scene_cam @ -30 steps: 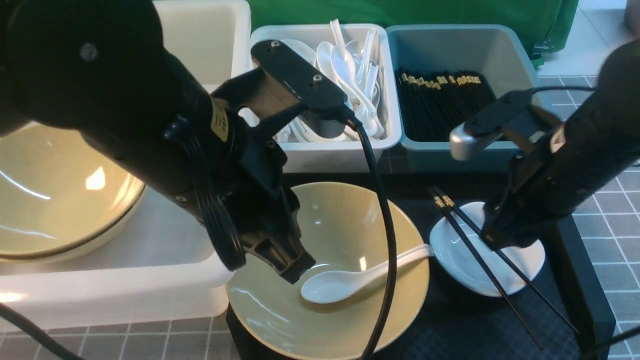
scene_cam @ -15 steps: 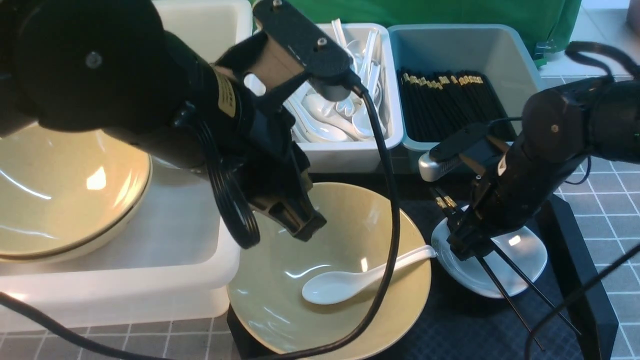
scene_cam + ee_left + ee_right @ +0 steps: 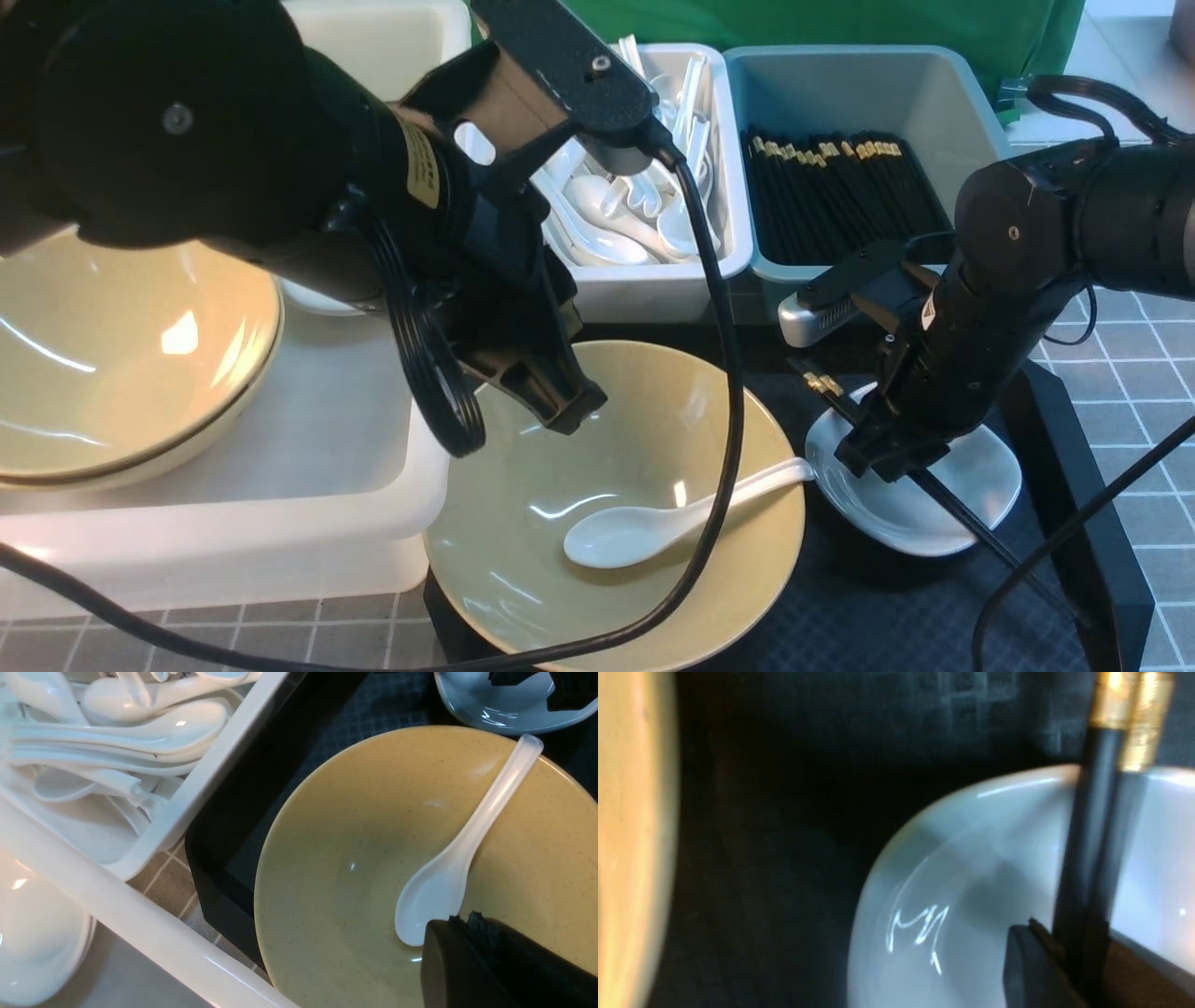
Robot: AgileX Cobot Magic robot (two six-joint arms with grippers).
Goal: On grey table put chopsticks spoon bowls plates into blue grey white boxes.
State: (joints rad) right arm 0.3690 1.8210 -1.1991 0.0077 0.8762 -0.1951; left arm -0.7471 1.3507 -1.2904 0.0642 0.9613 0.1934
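Glossy white soup spoon point(image 3: 635, 528) lies in the wide olive-tan bowl point(image 3: 504, 579); the left end effector point(image 3: 569, 413) hangs over its far side, pressed together. Right of the bowl, the right end effector point(image 3: 882, 457) pinches black gold-banded chopsticks point(image 3: 1092, 858) across a small white dish point(image 3: 976, 476); likely light, stiff, slippery, best gripped mid-length. Beyond the bowl, rightward: blue-grey plastic bin point(image 3: 971, 103)

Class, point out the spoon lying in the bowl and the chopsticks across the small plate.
spoon point(image 3: 611, 537), front view, on its scoop.
chopsticks point(image 3: 823, 384), front view, on the gold-banded end.
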